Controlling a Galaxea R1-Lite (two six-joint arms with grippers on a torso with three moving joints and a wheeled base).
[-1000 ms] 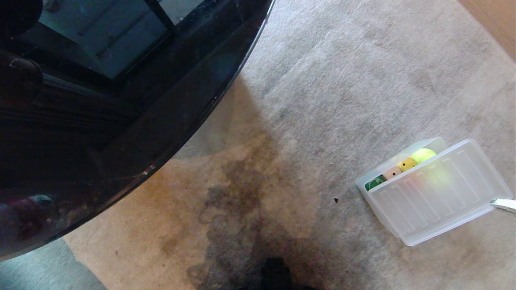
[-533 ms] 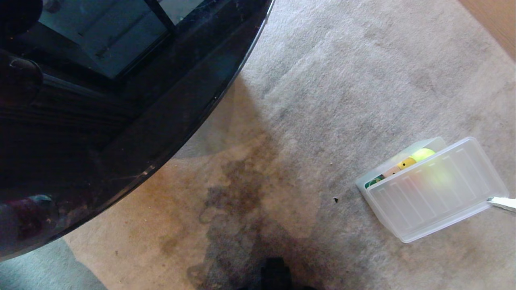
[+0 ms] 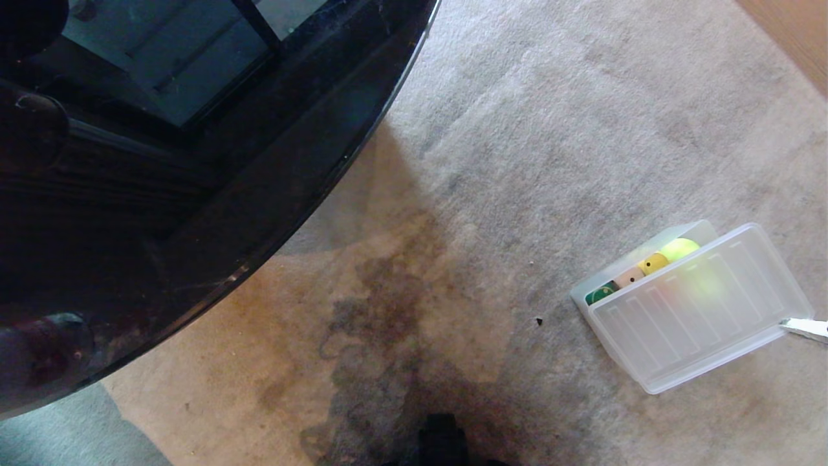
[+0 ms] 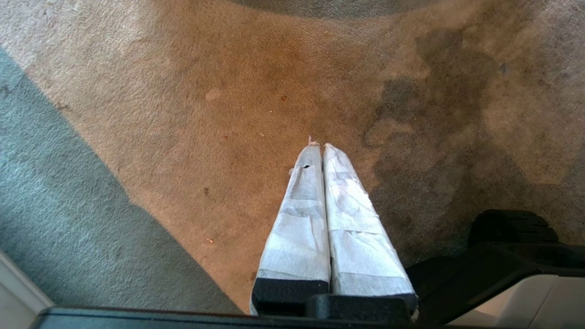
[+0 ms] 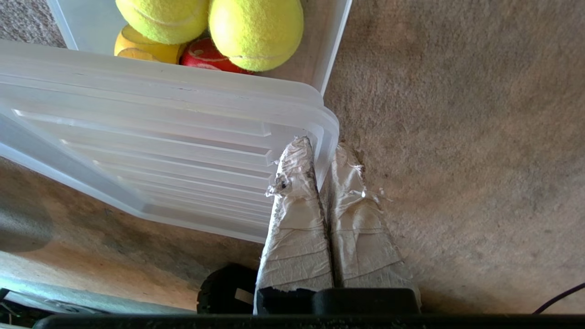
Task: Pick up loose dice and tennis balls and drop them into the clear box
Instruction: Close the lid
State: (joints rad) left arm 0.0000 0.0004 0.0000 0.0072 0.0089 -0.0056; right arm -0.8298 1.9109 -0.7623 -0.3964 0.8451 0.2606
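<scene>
The clear box sits on the carpet at the right of the head view. Inside it show a green die, a tan die, a yellow die and a tennis ball. A ribbed translucent lid lies tilted over most of the box. My right gripper is shut on the lid's edge. In the right wrist view the gripper pinches the lid, beyond which lie two tennis balls, a red die and the yellow die. My left gripper hangs shut and empty over bare carpet.
A dark glossy round tabletop fills the left of the head view. Wooden floor shows at the far right corner. A dark stain marks the carpet, and my black base is at the near edge.
The lid dipped slightly further over the dice half a second ago and has come back to where it was. Nothing else has moved.
</scene>
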